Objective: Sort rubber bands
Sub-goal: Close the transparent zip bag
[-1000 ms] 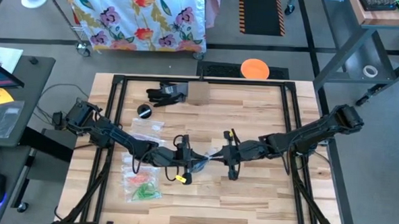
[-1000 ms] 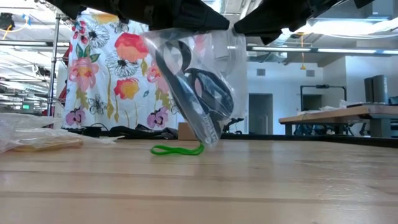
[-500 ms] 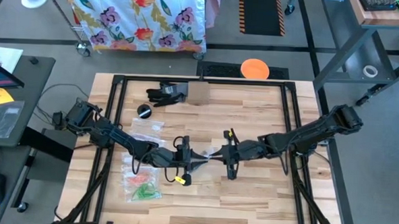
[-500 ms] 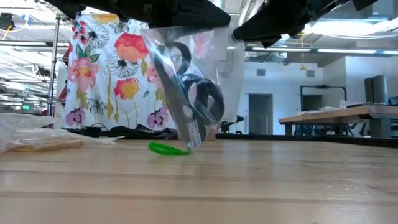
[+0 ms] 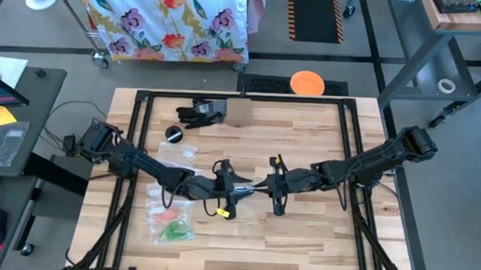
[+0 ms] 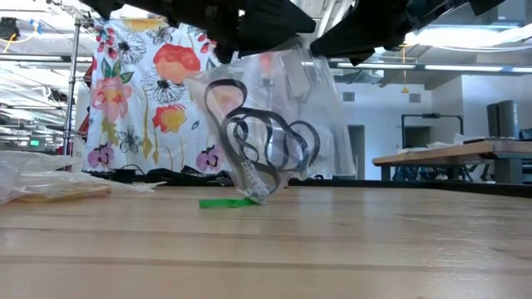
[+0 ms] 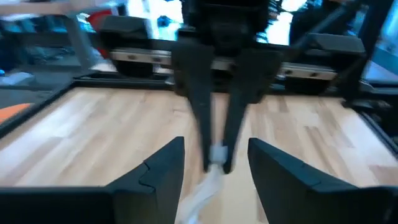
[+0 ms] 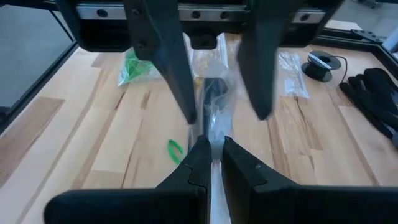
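A clear zip bag (image 6: 270, 124) with several dark rubber bands (image 6: 266, 141) inside hangs between my two grippers at the table's middle. My right gripper (image 8: 212, 142) is shut on the bag; in the high view it (image 5: 262, 186) comes from the right. My left gripper (image 5: 238, 187) is open, and its two fingers (image 8: 163, 56) stand on either side of the bag's top, facing the right gripper. A green rubber band (image 6: 224, 202) lies on the table just beside the bag's lower corner; it also shows in the right wrist view (image 8: 175, 150). My right gripper pinches the bag's top edge (image 8: 212, 124) between its two fingers, coming level from the table's right. The bag hangs below the fingers, puffed out, with its lower corner (image 6: 254, 197) at the table top. My left gripper: I cannot tell whether its open fingers touch the bag.
Clear bags, one with green and red bands (image 5: 170, 223), lie at the near left, and more clear bags (image 5: 179, 153) lie behind them. A black glove (image 5: 199, 112), a small box (image 5: 238, 110) and a black round thing (image 5: 174, 133) are at the far side.
My left gripper has opened, and has barely moved. The bag, which hung narrow and slanted, has swung and puffed out wider, and the dark bands inside have spread apart. Its lower corner has stayed at the table top.
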`<control>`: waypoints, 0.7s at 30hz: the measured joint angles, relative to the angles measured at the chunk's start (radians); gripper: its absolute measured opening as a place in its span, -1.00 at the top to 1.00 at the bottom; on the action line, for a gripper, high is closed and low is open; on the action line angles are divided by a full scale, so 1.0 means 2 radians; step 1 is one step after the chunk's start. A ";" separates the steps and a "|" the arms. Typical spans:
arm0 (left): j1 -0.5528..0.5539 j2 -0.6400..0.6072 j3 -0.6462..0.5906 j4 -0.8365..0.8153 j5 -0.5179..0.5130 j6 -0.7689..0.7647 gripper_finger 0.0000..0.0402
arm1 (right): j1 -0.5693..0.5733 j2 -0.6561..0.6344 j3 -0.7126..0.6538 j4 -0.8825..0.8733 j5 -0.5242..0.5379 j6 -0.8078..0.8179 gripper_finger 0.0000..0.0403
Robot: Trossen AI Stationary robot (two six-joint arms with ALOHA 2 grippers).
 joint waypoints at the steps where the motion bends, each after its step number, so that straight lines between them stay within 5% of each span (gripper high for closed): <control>1: 0.002 0.000 0.008 -0.015 0.014 0.000 0.14 | 0.000 0.000 0.000 0.000 0.000 0.000 0.91; 6: 0.014 0.000 0.051 -0.119 0.039 -0.005 0.18 | 0.000 0.000 0.000 0.001 -0.001 0.000 0.91; 21: 0.011 -0.008 0.111 -0.238 0.039 0.014 0.38 | 0.005 0.000 0.001 -0.006 -0.002 0.006 0.91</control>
